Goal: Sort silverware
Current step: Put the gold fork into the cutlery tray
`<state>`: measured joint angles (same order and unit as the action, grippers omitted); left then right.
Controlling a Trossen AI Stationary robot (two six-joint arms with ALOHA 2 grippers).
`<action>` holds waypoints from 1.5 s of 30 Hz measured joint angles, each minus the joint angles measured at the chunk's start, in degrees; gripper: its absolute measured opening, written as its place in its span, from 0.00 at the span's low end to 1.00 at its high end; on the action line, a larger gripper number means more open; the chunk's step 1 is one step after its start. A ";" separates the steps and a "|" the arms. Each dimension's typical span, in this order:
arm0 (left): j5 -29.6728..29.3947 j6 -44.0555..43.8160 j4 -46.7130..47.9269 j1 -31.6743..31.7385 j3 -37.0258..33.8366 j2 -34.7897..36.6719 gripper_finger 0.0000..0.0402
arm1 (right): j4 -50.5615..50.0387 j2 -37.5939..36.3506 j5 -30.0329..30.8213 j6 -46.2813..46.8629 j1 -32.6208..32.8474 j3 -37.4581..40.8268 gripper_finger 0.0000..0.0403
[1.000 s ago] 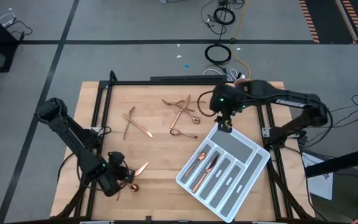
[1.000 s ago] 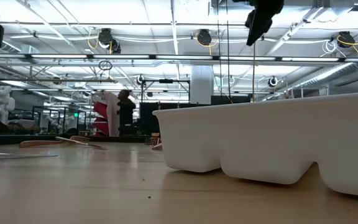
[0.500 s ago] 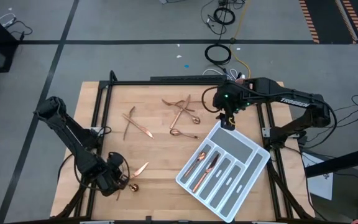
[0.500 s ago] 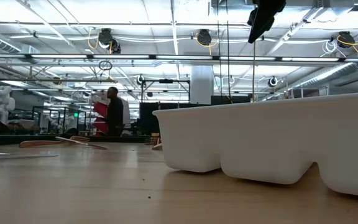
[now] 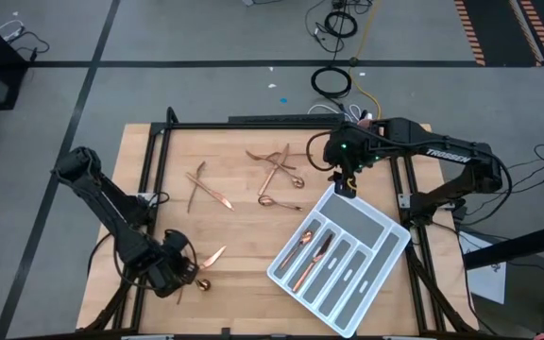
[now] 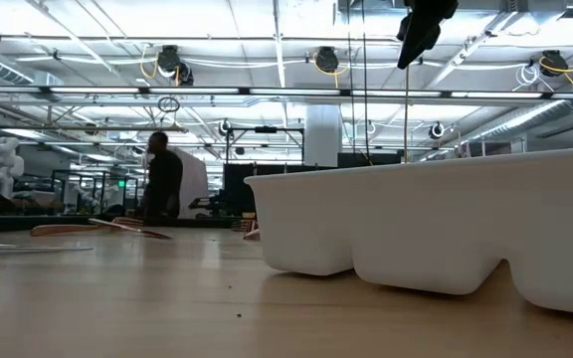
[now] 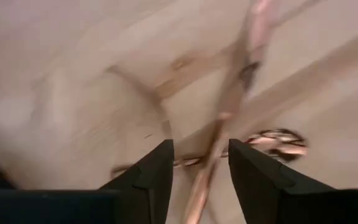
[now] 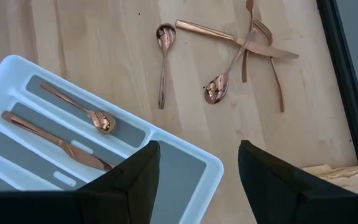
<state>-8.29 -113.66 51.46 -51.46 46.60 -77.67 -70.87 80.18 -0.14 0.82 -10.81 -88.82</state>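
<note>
A pale wooden butcher-block surface point(image 5: 244, 236) sits on a grey floor crossed by black tape lines and cables. From above, a white plastic divided cutlery tray point(image 5: 385, 238) with grey compartment floors lies at an angle on the right side; two thin copper-coloured pieces point(image 5: 310, 255) already rest in its slots. More shiny rose-gold forks, knives and spoons point(image 5: 274, 170) lie scattered across the far middle of the surface, and a few point(image 5: 213, 255) lie near the left front corner. The left pincer point(image 5: 185, 274) is low over that front group; the right pincer point(image 5: 346, 185) hangs above the tray's far end. At table height, the tray's smooth rounded white wall point(image 6: 436, 219) fills the right, with a person standing far off in the room. The left wrist view, blurred, shows dark fingers point(image 7: 154, 174) apart with a slim copper handle point(image 7: 219, 143) running between them, not clamped. The right wrist view shows fingers point(image 8: 135, 180) spread wide and empty above the tray. Sorting seems early; the next move likely calls for closing squarely on that thin, slippery handle.
</note>
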 joint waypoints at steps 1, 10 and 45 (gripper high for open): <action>1.00 -1.06 -0.25 0.00 -0.53 0.00 0.40 | 0.12 0.00 0.01 0.00 0.00 0.00 0.50; 0.89 -2.81 -1.44 0.50 -2.09 -1.11 0.40 | 1.45 0.02 0.02 0.00 0.00 0.00 0.50; 7.37 2.99 -0.68 4.26 -0.19 -10.71 0.01 | 3.47 0.04 0.07 1.05 0.00 0.00 0.50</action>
<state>-0.92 -110.67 50.77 -47.20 46.42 -88.38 -67.40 80.23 -0.08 1.87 -10.81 -88.82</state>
